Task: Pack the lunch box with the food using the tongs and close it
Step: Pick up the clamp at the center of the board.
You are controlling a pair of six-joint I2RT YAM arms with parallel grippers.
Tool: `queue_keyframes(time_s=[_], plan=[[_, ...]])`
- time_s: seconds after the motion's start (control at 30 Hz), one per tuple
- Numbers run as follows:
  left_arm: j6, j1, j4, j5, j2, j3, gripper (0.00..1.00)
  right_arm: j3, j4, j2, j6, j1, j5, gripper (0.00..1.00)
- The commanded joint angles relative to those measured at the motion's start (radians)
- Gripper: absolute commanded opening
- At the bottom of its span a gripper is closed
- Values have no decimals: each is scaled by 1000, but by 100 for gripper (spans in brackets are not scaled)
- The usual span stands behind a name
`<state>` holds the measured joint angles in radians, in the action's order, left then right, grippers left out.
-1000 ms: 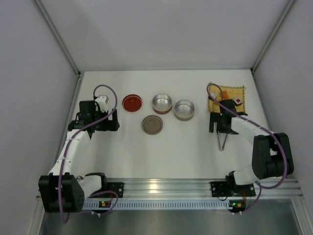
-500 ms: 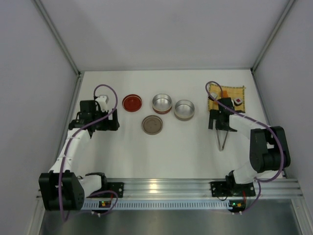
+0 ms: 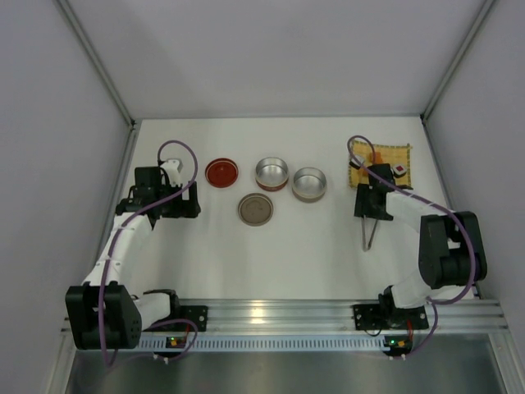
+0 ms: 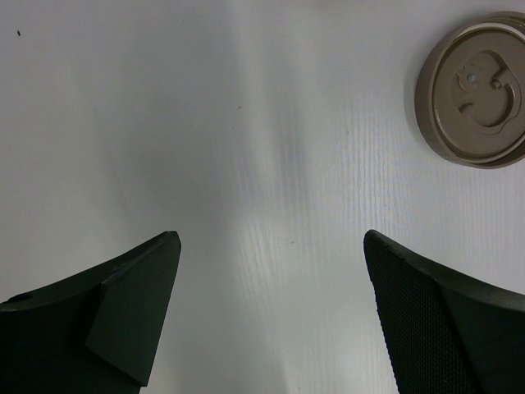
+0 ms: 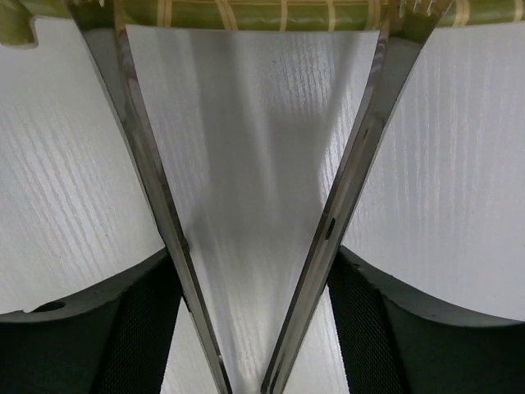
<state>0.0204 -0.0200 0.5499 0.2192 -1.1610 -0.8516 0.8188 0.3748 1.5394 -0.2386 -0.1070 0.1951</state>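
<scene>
On the right side of the counter, the tongs lie flat, their joined end toward the arm bases and their two slim silver arms widening toward the far edge. The right gripper sits low over them. From the right wrist camera, the tongs form a narrow V and the right gripper straddles it, jaws pinching the tongs with one dark finger against the outside of each metal arm. The tips of the tongs reach the near edge of a yellow woven mat.

That mat lies just beyond the gripper and carries the food: an orange chunk near the middle, a white piece with red to its right and a pale piece at the left edge.

Well apart to the left, near the counter's middle, stand two round tins side by side and uncovered. A red lid lies left of them and a brown lid just in front.

Farther left, the left gripper hangs over bare counter. Its wrist view shows the left gripper with jaws spread wide and holding nothing, the brown lid off at the upper right.
</scene>
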Motion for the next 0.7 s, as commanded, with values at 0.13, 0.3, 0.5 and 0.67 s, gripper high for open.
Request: queue_keyframes(time_s=[0.13,0.3,0.5,0.67], plan=[[-4,-6,-11,14,4,-43,98,-20,-5,-85,15,33,-42,58],[-2,-6,-7,25,7,-46,98,-14,50,-194,51,46,-74,43],[3,-6,-4,35,7,-47,98,25,136,-268,142,58,-123,29],[7,-8,1,45,18,-47,98,100,226,-288,272,90,-170,18]])
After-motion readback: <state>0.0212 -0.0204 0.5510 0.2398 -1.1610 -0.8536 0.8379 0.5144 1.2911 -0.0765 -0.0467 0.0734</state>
